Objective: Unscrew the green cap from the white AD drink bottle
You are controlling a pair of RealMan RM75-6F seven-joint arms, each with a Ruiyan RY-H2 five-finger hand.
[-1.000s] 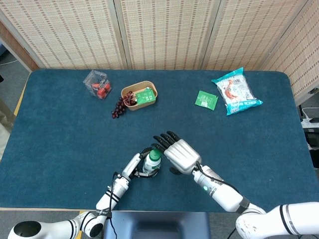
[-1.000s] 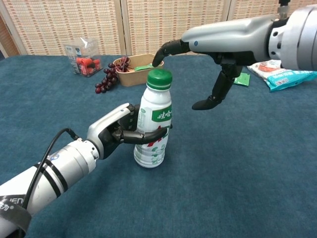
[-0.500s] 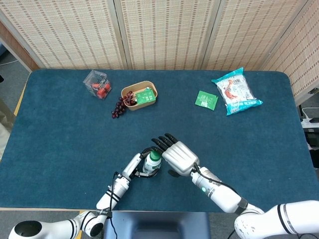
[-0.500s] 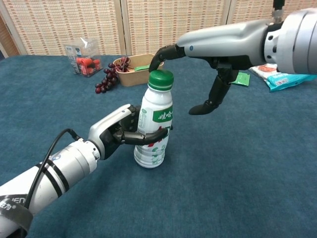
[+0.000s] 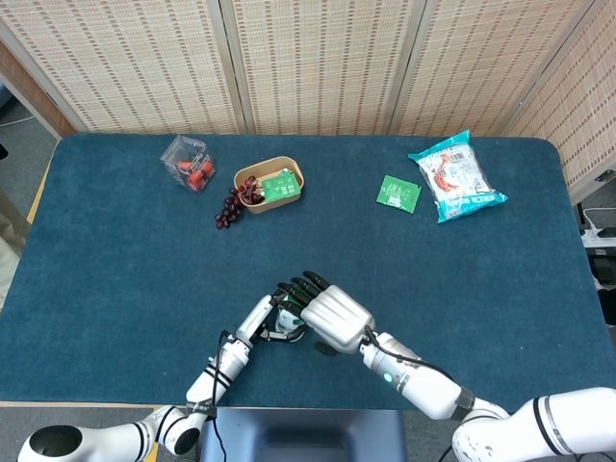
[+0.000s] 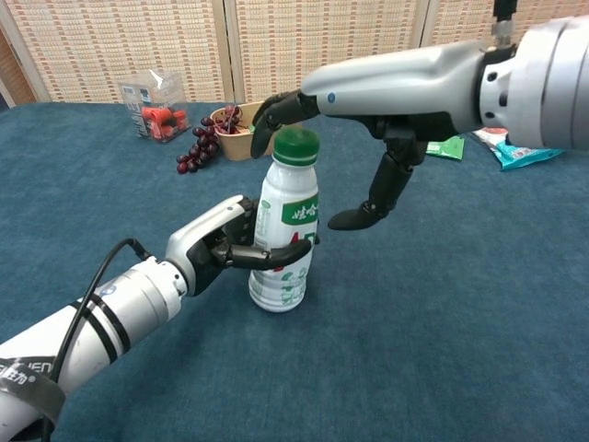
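Right hand [image 5: 332, 316] hides green cap [image 6: 295, 145] from above.

Glossy white plastic bottle [image 6: 285, 235]

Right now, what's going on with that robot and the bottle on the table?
The robot is set to unscrew a bottle cap. Its left hand grips the white AD drink bottle, which stands upright on the blue table. The right hand is spread over the green cap, fingers arched above and behind it, thumb hanging off to the side. It hasn't closed on the cap, which is on the bottle.
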